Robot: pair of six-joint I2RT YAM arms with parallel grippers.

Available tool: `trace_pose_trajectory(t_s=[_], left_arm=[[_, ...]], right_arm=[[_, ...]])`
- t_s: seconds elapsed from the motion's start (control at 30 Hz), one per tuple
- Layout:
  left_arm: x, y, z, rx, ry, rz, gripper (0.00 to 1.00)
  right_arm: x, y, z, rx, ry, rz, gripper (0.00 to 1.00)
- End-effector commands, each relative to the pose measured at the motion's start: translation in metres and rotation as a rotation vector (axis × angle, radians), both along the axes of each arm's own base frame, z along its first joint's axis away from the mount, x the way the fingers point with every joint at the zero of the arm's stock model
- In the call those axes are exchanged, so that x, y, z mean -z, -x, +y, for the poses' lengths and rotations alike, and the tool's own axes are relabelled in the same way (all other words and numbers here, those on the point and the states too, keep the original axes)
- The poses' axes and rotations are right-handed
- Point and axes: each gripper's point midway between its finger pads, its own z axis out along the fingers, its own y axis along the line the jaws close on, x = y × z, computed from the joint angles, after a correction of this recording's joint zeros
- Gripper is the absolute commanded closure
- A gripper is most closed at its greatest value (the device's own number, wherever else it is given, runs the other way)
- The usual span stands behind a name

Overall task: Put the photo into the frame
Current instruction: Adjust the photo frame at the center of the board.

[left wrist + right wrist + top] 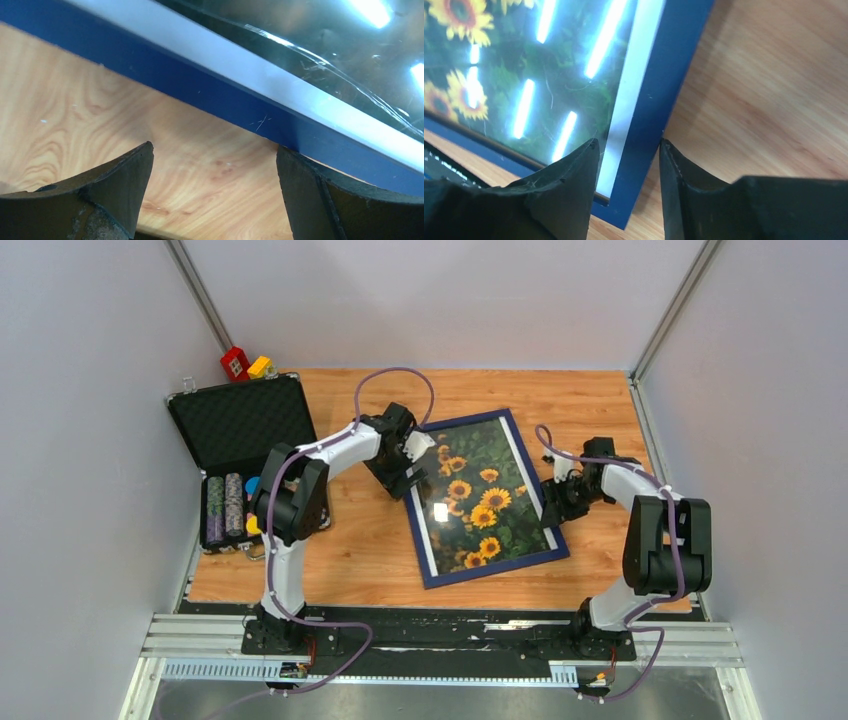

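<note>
Two arms reach toward the frame [497, 571], which lies flat at mid-table [350, 560] with its navy front up and the photo [480, 502] of sunflowers seated inside it behind the pane. In the top view, the left gripper [412, 475] sits at the frame's far-left edge and the right gripper [548, 508] at the frame's right edge; an open black case [240, 420] holding poker chips [225, 505] lies well to the left of the frame, with red and yellow blocks [245, 365] beyond it. In the left wrist view, the left gripper [215, 147] has its fingers [115, 185] spread wide over bare table [75, 115], holding nothing, one tip just beside the frame's blue border [200, 92]; the photo's white strip [240, 65] runs inside that border. In the right wrist view, the right gripper [629, 142] is part-open and straddles the frame's border [664, 75] near a corner: one finger [559, 195] lies over the photo [499, 60], the other outside the frame over the table [764, 90].
</note>
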Motion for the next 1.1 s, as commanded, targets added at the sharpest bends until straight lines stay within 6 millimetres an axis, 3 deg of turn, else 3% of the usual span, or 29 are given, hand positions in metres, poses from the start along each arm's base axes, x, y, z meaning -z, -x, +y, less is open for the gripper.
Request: trace_pose_trajectory(t_s=[0.0, 0.17, 0.3, 0.4, 0.6, 0.77, 0.8, 0.87, 1.0, 1.07], left_arm=[[0.013, -0.045, -0.012, -0.082, 0.017, -0.079, 0.00], [0.019, -0.065, -0.022, -0.084, 0.017, -0.082, 0.00], [0.010, -0.097, -0.033, -0.091, 0.013, -0.137, 0.00], [0.015, -0.110, -0.040, -0.089, 0.018, -0.145, 0.00], [-0.003, -0.141, -0.057, -0.093, 0.073, -0.238, 0.00], [-0.030, -0.153, -0.051, -0.133, 0.109, -0.336, 0.00], [-0.051, -0.161, -0.049, -0.148, 0.140, -0.391, 0.00], [-0.072, -0.163, -0.040, -0.178, 0.179, -0.439, 0.00], [-0.113, -0.152, -0.024, -0.189, 0.254, -0.503, 0.00], [-0.127, -0.135, -0.021, -0.148, 0.277, -0.516, 0.00]], right_arm=[[-0.004, 0.047, 0.053, -0.187, -0.198, 0.129, 0.53], [-0.009, 0.066, 0.077, -0.321, -0.253, 0.137, 0.48], [-0.016, 0.079, 0.100, -0.402, -0.344, 0.145, 0.45], [-0.016, 0.091, 0.116, -0.475, -0.363, 0.166, 0.44], [-0.026, 0.106, 0.146, -0.605, -0.373, 0.163, 0.42], [-0.044, 0.072, 0.146, -0.543, -0.307, 0.032, 0.38], [-0.050, 0.062, 0.144, -0.515, -0.285, -0.011, 0.37], [-0.058, 0.042, 0.136, -0.466, -0.241, -0.085, 0.35], [-0.081, -0.002, 0.118, -0.350, -0.158, -0.226, 0.30], [-0.092, -0.026, 0.107, -0.281, -0.126, -0.283, 0.28]])
